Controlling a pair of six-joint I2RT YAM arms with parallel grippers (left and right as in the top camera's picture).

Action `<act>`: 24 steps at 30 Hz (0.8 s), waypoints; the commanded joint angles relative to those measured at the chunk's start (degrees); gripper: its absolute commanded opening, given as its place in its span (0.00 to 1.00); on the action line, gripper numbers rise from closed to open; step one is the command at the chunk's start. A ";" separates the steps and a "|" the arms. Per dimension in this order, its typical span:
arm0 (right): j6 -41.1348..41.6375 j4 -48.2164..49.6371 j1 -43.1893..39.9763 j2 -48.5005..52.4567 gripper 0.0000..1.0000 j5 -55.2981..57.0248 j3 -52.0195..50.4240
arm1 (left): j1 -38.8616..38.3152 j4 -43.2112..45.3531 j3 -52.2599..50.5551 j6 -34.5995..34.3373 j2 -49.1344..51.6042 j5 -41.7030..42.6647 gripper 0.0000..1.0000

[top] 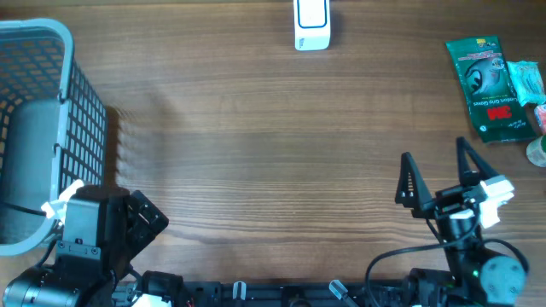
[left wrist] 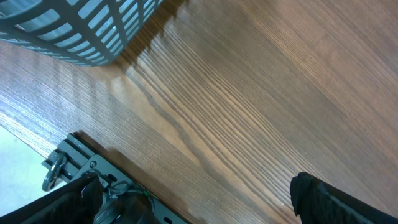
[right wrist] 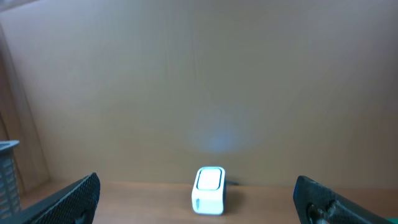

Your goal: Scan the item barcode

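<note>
The white barcode scanner (top: 311,26) stands at the table's far edge, centre. In the right wrist view the scanner (right wrist: 209,190) faces me, far ahead between the fingers. A green packet (top: 486,85) lies flat at the far right, with a pale blue packet (top: 527,81) against its right side. My right gripper (top: 435,170) hovers near the front right, open and empty, pointing away from me, short of the green packet. My left gripper (top: 141,223) hovers high at the front left beside the basket, jaws wide apart with only wood between them (left wrist: 193,205). The right gripper (right wrist: 196,183) holds nothing.
A grey plastic basket (top: 38,128) fills the left edge, and its rim (left wrist: 81,25) shows in the left wrist view. The metal mounting rail (left wrist: 81,165) runs along the table's front edge. A small greenish object (top: 537,152) peeks in at the right edge.
</note>
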 commanded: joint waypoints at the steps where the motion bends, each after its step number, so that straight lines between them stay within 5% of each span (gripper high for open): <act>1: 7.65 1.88 0.04 -4.63 1.00 3.13 -7.02 | -0.46 0.13 0.22 0.72 -0.09 -1.16 1.00; 14: 10.23 -1.33 0.04 -5.68 1.00 8.90 -16.26 | -0.46 0.13 0.22 0.70 -0.09 -1.16 1.00; 19: -1.33 -4.50 0.04 -5.68 1.00 7.48 -16.28 | -0.46 0.13 0.22 0.70 -0.09 -1.16 1.00; 24: -4.22 -4.61 0.04 -5.68 1.00 6.88 -16.28 | -0.46 0.13 0.22 0.70 -0.09 -1.16 1.00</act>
